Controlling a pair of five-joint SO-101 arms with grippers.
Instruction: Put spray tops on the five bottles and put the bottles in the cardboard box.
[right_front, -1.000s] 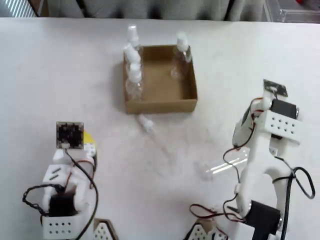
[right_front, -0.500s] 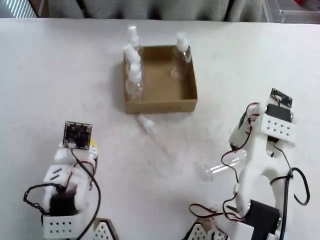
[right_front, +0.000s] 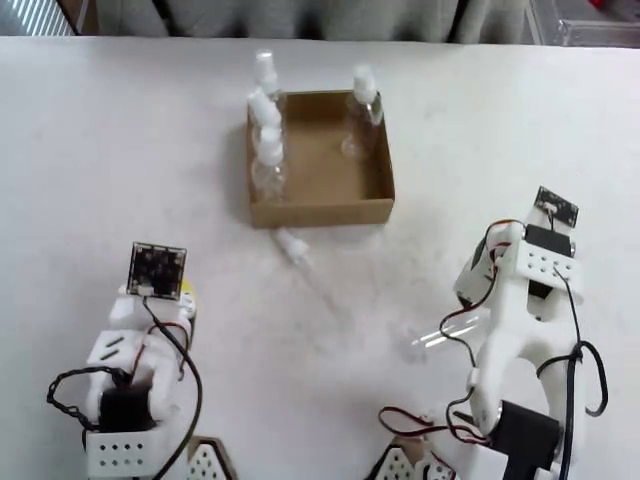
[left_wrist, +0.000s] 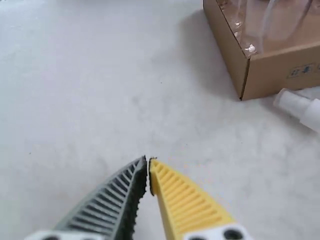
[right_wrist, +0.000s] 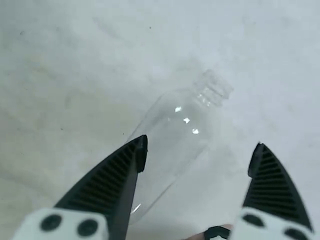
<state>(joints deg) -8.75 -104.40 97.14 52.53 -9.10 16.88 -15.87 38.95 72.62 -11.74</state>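
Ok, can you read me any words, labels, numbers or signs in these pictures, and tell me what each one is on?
Small dark print on the side wall of the cardboard box: too small and blurred to read.
On the clear bottle lying on the table and the loose spray top beside the box: no print visible.
Nothing else is readable.

A white tabletop (right_front: 120, 130) runs back to a grey curtain (right_front: 300, 15) along its far edge, beside a clear plastic bin (right_front: 590, 22)
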